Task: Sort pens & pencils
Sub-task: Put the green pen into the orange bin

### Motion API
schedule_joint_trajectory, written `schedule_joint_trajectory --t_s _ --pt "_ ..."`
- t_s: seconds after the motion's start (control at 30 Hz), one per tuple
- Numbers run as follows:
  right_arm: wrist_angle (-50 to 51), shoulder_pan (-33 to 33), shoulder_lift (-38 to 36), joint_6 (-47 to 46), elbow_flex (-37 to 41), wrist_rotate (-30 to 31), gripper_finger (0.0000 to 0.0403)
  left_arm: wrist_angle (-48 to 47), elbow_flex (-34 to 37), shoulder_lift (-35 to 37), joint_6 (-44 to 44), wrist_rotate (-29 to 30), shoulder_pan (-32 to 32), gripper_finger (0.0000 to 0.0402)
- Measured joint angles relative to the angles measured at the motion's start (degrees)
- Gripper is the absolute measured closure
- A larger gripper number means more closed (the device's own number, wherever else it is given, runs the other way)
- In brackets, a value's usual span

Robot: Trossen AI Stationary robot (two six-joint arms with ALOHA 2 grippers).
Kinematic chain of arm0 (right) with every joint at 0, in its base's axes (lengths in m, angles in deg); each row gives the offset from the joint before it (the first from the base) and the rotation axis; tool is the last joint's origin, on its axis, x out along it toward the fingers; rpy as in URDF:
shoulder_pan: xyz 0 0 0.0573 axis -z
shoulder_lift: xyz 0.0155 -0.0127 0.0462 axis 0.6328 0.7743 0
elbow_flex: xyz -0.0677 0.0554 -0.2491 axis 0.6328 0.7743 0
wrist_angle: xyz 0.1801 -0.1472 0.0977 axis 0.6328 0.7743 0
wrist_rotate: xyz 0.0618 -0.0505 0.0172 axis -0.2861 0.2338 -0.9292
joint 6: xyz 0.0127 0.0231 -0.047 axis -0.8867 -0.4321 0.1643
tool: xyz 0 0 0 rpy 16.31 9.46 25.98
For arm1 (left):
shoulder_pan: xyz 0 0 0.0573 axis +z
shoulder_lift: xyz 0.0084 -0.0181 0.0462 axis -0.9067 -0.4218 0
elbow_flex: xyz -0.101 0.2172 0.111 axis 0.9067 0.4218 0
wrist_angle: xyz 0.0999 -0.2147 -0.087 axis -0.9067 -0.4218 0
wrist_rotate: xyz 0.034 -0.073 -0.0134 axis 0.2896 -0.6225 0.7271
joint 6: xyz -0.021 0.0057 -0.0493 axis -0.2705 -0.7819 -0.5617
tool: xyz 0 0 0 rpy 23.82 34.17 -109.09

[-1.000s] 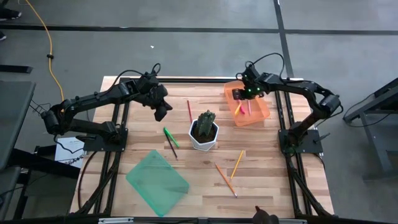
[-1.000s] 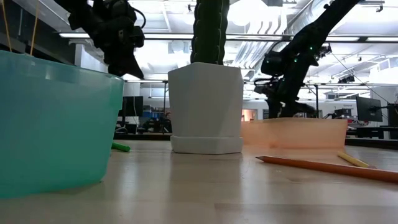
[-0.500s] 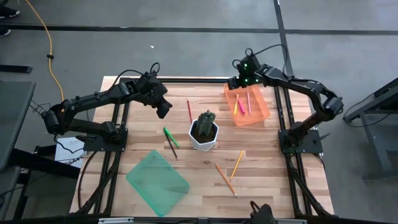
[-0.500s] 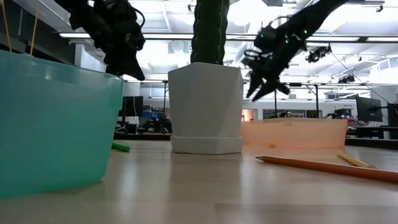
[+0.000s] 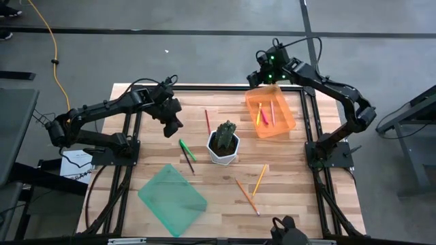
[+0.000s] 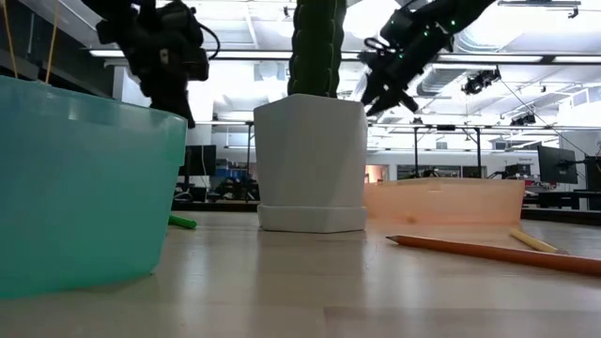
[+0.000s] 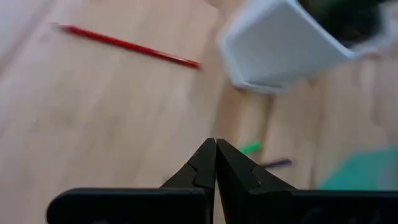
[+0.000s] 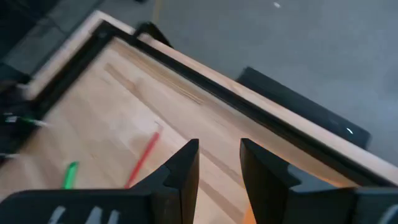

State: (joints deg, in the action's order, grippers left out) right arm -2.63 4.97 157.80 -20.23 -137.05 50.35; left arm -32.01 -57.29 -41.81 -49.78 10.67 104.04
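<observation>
An orange tray (image 5: 286, 122) at the far right holds a pink pen (image 5: 272, 112) and a yellow pen (image 5: 259, 116). A green pen (image 5: 187, 149) and a dark pencil (image 5: 188, 163) lie left of the white cactus pot (image 5: 223, 146). A red pencil (image 5: 207, 121) lies beyond the pot, and an orange pencil and a yellow pencil, (image 5: 260, 179) lie near the front. My left gripper (image 5: 174, 128) hangs shut above the table, left of the red pencil. My right gripper (image 5: 261, 76) is open and empty, high over the tray's far left corner.
A teal bin (image 5: 172, 199) stands at the near left and fills the left of the low view. The black table frame runs along the far edge (image 8: 205, 87). Bare wood lies between the pot and the tray.
My right gripper has risen out of the orange tray and gone toward the table's far edge, rolling as it went, its fingers still open. My left gripper has tipped to point more steeply down, staying shut.
</observation>
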Motion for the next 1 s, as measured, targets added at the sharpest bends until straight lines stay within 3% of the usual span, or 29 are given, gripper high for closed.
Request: schedule_joint_trajectory --t_s 0.17,0.4,0.77,1.0 --pt "1.9 0.0 0.0 3.1 -3.4 -2.8 0.0295 -2.4 0.0 0.0 8.5 -7.8 0.0 0.0401" --pt "8.4 -0.2 -0.6 3.2 -6.0 -3.4 0.0295 -9.9 0.0 -0.2 24.2 -7.9 0.0 0.0401" --pt "9.1 -3.3 -4.0 -7.9 -6.0 -3.1 0.0295 -11.2 0.0 -4.4 45.2 1.8 -3.3 0.0401" --pt "11.6 -8.8 -7.2 -10.1 -6.0 4.8 0.0295 -10.7 0.0 -8.7 49.3 3.4 -7.2 0.0401"
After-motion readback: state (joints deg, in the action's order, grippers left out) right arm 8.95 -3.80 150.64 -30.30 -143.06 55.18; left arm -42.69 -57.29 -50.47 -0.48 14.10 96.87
